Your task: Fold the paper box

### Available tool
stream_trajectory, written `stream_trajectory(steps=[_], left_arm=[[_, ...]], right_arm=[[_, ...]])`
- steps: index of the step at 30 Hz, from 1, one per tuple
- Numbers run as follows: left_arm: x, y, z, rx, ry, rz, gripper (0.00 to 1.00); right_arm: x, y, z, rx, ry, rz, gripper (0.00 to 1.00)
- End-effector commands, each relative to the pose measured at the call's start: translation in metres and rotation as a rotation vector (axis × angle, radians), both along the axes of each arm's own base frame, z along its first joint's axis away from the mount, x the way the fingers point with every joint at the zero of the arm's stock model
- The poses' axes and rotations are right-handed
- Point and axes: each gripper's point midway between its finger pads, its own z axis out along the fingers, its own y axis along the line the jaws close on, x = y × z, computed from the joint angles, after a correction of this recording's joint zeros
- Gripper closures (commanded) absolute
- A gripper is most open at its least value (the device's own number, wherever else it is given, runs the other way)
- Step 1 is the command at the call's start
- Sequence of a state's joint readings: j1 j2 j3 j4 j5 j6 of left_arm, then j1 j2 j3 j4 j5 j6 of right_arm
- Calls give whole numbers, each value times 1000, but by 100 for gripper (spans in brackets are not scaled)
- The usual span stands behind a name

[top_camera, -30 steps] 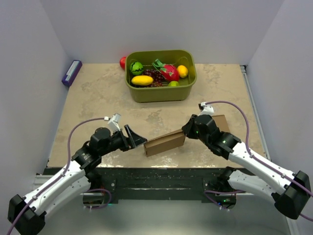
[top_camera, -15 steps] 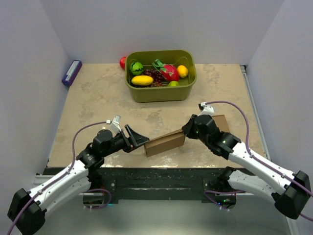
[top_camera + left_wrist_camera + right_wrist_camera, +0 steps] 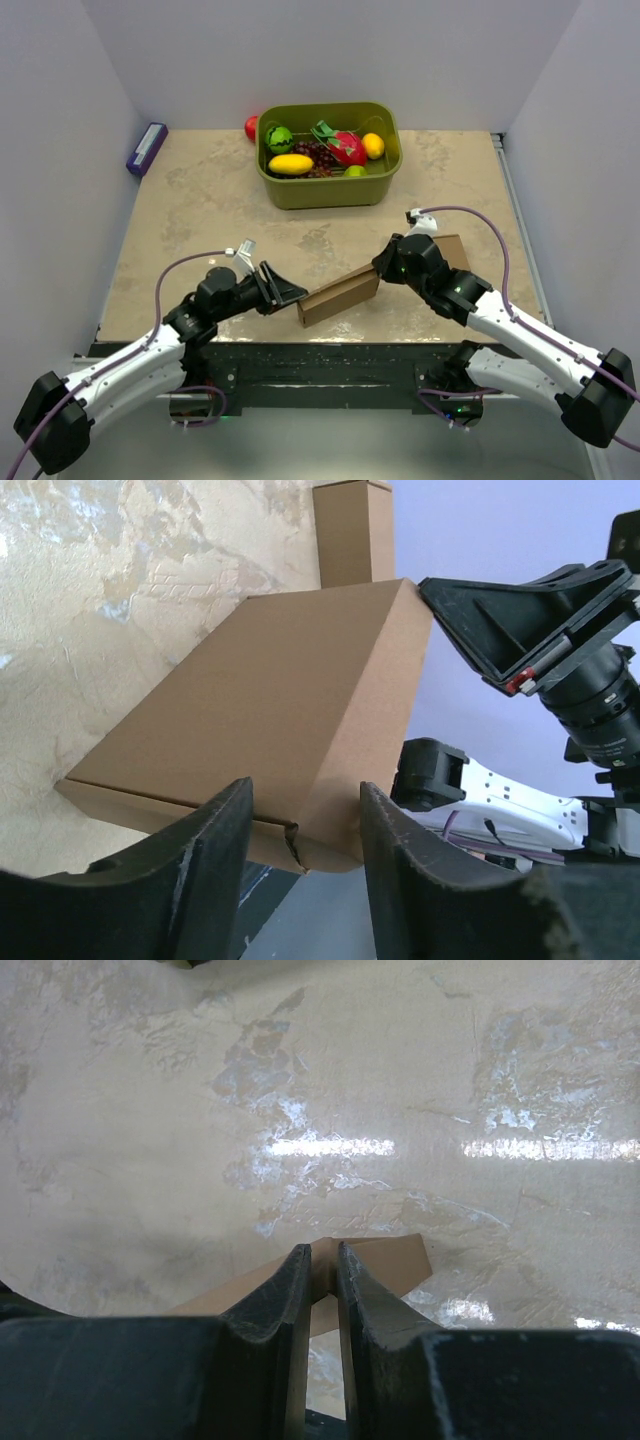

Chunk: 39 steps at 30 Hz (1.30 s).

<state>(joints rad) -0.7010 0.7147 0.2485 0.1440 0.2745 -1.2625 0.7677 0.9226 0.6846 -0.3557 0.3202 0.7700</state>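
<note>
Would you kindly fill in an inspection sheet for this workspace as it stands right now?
Surface: beige marbled table, glossy in places.
Job's things: paper box, brown cardboard, set at an angle, with its right end farther back.
Clutter: green bin at the back, holding fruit; red item behind the bin; purple object by the left wall.
Grippers: left gripper has its jaws apart at the box's near corner, grip cannot be told; right gripper is pinched on the box's edge.
Cables: purple cables loop along both arms, clear of the box.
Surroundings: plain pale walls on three sides; nothing else seen.
</note>
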Motion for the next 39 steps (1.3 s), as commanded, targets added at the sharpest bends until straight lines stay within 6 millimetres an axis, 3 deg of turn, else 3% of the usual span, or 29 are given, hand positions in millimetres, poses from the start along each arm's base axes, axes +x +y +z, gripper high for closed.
stream_trajectory(steps=[1, 3, 4, 5, 7, 8, 11, 14, 15, 18, 20, 25, 29, 32, 37, 39], left_arm=[[-2, -9, 13, -8, -65, -46, 51], [0, -7, 6, 53, -99, -58, 48], [5, -6, 14, 80, -136, -56, 41], [9, 2, 4, 159, -134, -32, 38], [16, 9, 17, 241, -237, -34, 28], [19, 18, 12, 306, -243, -12, 26], [21, 27, 24, 382, -330, -25, 23], [16, 30, 20, 450, -375, -91, 23], [17, 32, 19, 478, -400, -107, 23], [19, 35, 19, 524, -429, -123, 21], [22, 33, 18, 537, -428, -137, 20], [35, 33, 11, 607, -439, -143, 15], [53, 28, 24, 585, -490, -143, 13], [73, 33, 31, 610, -529, -135, 11], [120, 64, 54, 647, -586, -28, 11], [135, 77, 65, 663, -614, 24, 11]], right_arm=[[-8, -11, -20, -73, 54, -9, 83], [-7, -11, -19, -78, 51, -13, 83], [-7, -12, -19, -78, 50, -15, 83], [-7, -13, -19, -84, 51, -17, 84], [-7, -13, -18, -80, 49, -16, 84], [-7, -13, -17, -78, 45, -15, 83], [-7, -12, -11, -71, 27, -4, 76], [-8, -12, 0, -56, -1, 16, 65], [-9, -12, 4, -51, -7, 18, 55], [-13, -20, 14, -53, -22, 5, 38], [-17, -27, 21, -56, -33, -3, 36], [-34, -40, 16, -63, -23, 16, 36], [-48, -38, 15, -35, -11, 78, 40], [-63, -24, 5, 18, 8, 183, 48], [-86, 11, -34, 159, 106, 319, 54], [-90, 23, -39, 208, 111, 328, 54]])
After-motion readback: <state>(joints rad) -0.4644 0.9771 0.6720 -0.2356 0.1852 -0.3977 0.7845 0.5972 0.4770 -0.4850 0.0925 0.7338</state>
